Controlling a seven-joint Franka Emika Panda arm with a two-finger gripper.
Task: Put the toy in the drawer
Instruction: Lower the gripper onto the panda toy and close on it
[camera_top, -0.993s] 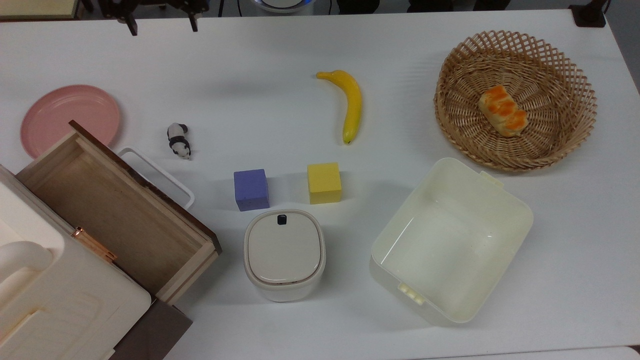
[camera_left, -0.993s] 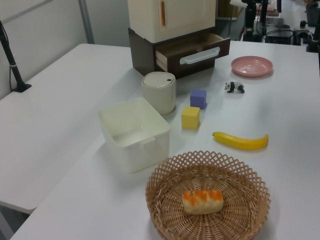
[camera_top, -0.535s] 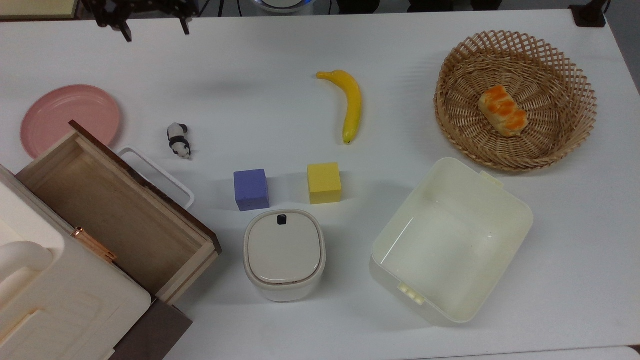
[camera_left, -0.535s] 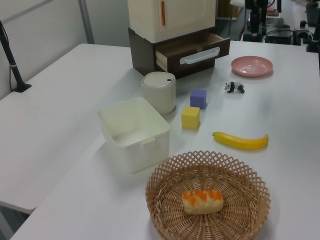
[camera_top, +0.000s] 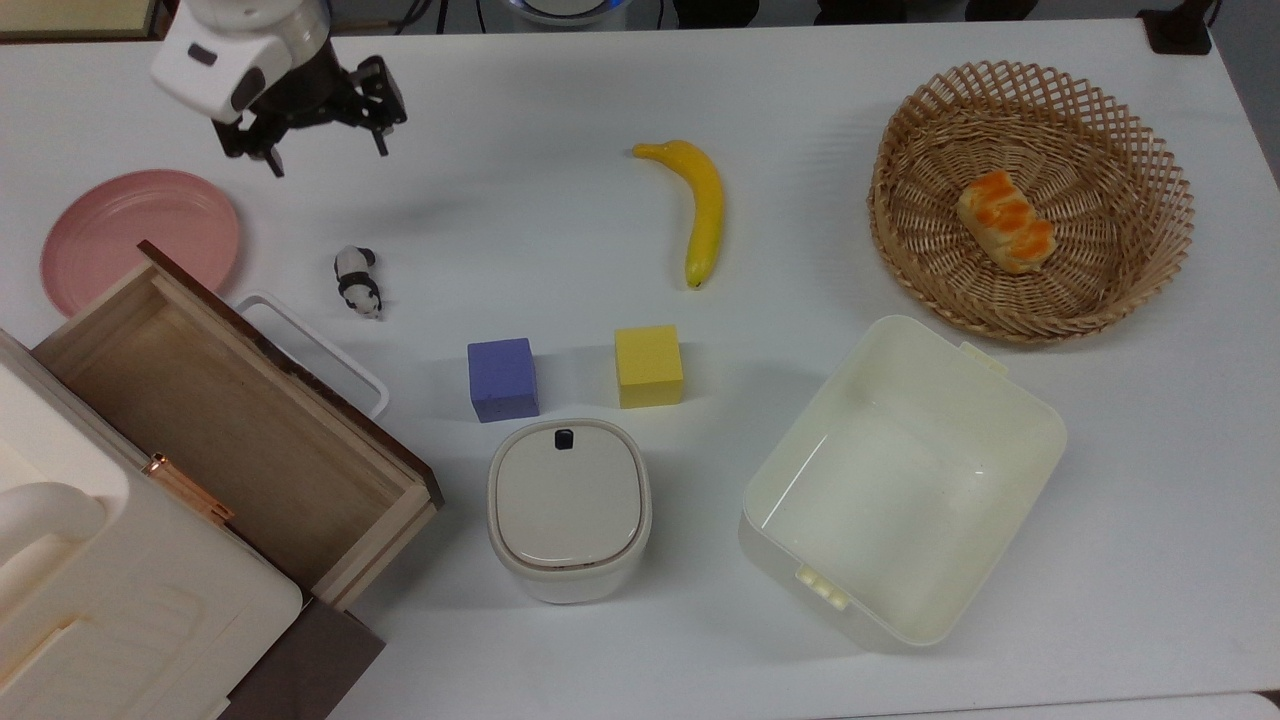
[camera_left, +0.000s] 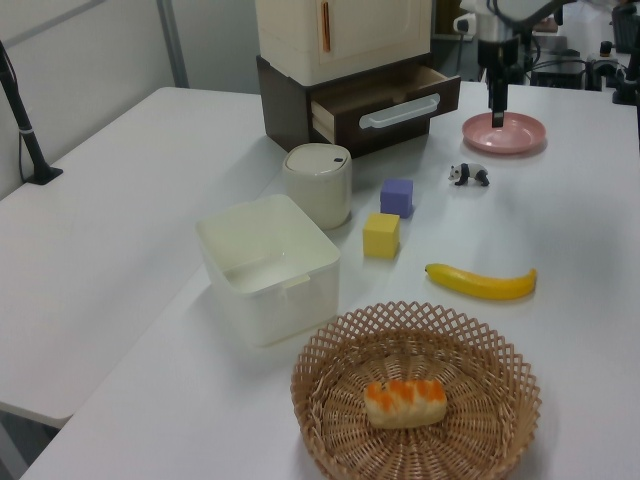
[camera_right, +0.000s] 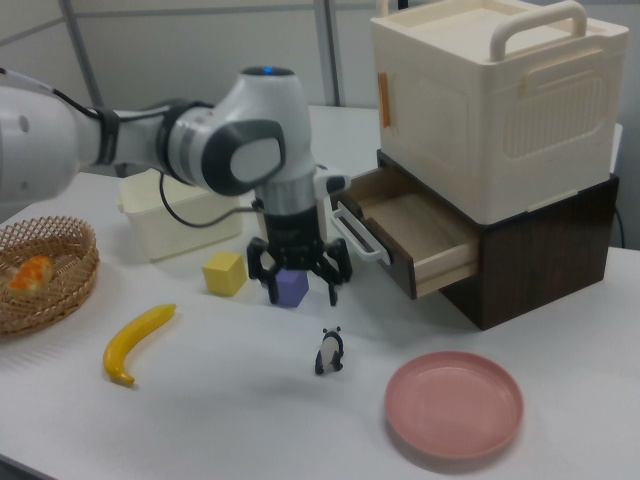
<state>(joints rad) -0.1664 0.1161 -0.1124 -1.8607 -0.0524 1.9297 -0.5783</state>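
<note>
The end effector (camera_top: 325, 150) has swung in over the bench — fingers spread, empty — closing on the toy (camera_top: 357, 282), drawer (camera_top: 230, 430) open.

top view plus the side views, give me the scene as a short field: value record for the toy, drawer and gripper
toy: panda figurine, standing on the table, untouched
drawer: pulled open, nothing visible inside
gripper: open, in the air, holding nothing
gripper vs toy: above the toy in the top view, apart from it
plate: pink, at the top view's left
task: not yet done

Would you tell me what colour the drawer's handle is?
White: the loop handle on the drawer shows best in the left view.
</note>
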